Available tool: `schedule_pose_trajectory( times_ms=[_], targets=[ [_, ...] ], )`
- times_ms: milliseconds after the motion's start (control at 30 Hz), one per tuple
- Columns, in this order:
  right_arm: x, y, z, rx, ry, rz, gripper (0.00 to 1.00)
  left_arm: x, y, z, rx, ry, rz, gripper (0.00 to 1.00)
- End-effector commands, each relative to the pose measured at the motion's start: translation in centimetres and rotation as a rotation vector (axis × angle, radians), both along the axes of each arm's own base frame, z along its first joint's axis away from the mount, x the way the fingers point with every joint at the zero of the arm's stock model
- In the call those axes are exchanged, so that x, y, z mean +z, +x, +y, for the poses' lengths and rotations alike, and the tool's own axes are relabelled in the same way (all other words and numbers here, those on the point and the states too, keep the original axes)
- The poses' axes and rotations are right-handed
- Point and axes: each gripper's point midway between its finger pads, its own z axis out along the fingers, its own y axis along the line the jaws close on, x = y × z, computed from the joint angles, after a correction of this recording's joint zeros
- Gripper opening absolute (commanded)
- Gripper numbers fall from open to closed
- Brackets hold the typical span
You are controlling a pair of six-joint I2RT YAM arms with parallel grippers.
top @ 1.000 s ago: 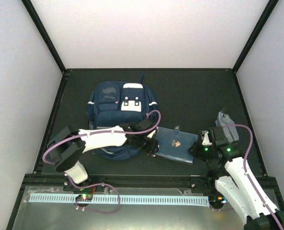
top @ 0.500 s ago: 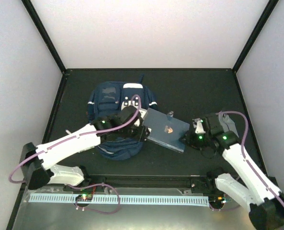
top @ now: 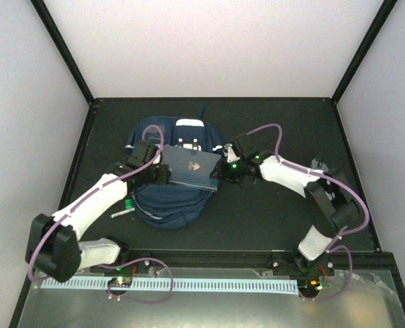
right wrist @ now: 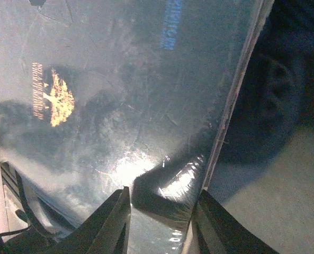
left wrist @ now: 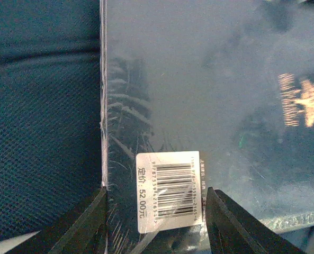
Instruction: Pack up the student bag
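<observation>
Top external view. Dark table (top: pixel 277 123); student bag (top: pixel 166 205) lies left of centre, buckle patch at its far end.

Left arm (top: pixel 93 201) slants from its near-left base up to the bag's left side. Right arm (top: pixel 291 174) is folded at the right, its forearm stretched leftward across the table.

Book (top: pixel 188 166), dark blue and shrink-wrapped, hangs over the bag's far half between both grippers.
- Right gripper (top: pixel 221 171): narrow, pinching the book's right corner, wrap puckered between the fingers.
- Left gripper (top: pixel 160 169): half spread, astride the corner with the barcode label (left wrist: pixel 170 190). One finger (left wrist: pixel 88 222) sits flush to the book's edge; clamped or not, cannot tell from this tight view.

Pen (top: pixel 122 213) lies just left of the bag.

Half a second ago the book hung right of the bag; both grippers have since carried it left.
</observation>
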Motion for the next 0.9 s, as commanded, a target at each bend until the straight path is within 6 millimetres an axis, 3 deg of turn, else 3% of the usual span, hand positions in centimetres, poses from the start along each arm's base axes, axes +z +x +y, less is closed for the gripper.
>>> schedule_pose_trajectory(
  times_ms=[0,100,233,300,533,633,867],
  targets=[
    [5.5,2.4,6.0,0.157,0.21,-0.209,0.36,-0.4,1.9,-1.7,-0.1,-0.189,0.013,0.5],
    [4.5,2.1,5.0,0.147,0.183,-0.217,0.47,-1.6,2.3,0.1,-0.048,-0.192,0.032,0.51],
    [4.2,1.8,3.3,0.113,0.273,-0.194,0.63,-2.2,2.3,1.0,-0.027,-0.195,0.042,0.52],
    [3.5,1.6,2.7,0.107,0.297,-0.177,0.64,-3.1,2.3,1.1,-0.021,-0.192,0.07,0.52],
    [1.9,2.2,2.1,0.103,0.31,-0.149,0.68,-3.6,2.4,1.0,-0.023,-0.2,0.088,0.52],
    [2.3,2.8,0.6,0.061,0.277,-0.191,0.74,-3.7,2.4,1.1,-0.019,-0.2,0.095,0.52],
    [3.5,3.1,-1.5,0.021,0.201,-0.282,0.74,-3.6,2.5,1.2,-0.015,-0.191,0.09,0.52]
  ],
)
